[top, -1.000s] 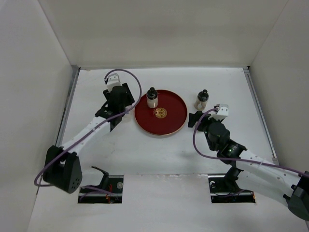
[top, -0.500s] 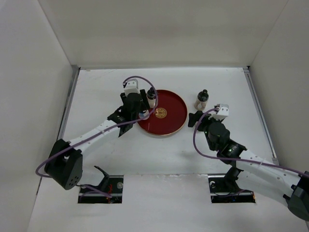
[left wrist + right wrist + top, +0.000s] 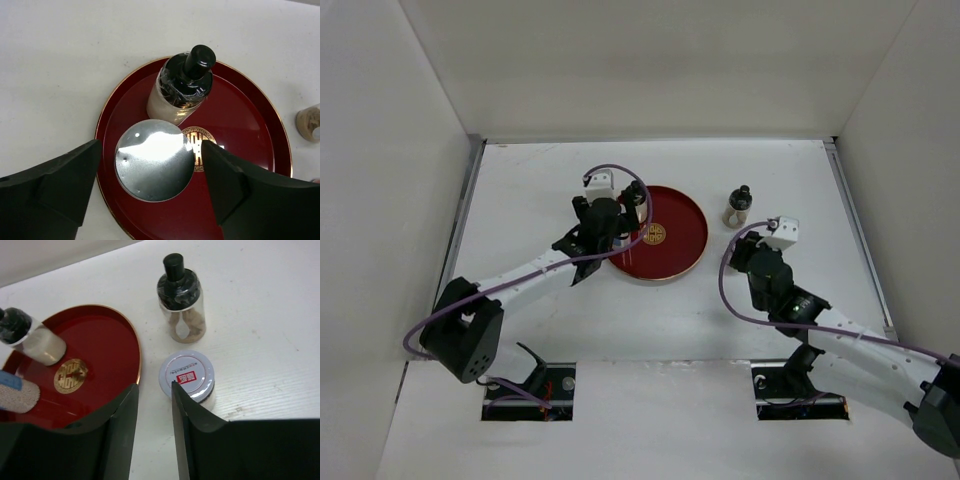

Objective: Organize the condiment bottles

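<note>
A round red tray [image 3: 670, 245] lies mid-table. On it stands a pale condiment bottle with a black cap [image 3: 182, 87], and next to it a cylinder with a silver top [image 3: 154, 160] and a blue label [image 3: 15, 390]. My left gripper [image 3: 152, 150] straddles that cylinder with a gap on each side, open. Right of the tray, on the table, stands another black-capped bottle [image 3: 181, 302] [image 3: 738, 205]. In front of it is a short jar with a white lid [image 3: 187, 374]. My right gripper [image 3: 153, 387] is partly open and empty, its right finger [image 3: 195, 415] beside the jar's left edge.
White walls enclose the table on three sides. The tray's rim [image 3: 137, 365] lies just left of my right gripper. The left arm [image 3: 520, 275] reaches diagonally to the tray's left edge.
My left gripper moved right, from beside the tray to over its left part, and its jaws have opened around the cylinder. The right jaws have partly closed.
</note>
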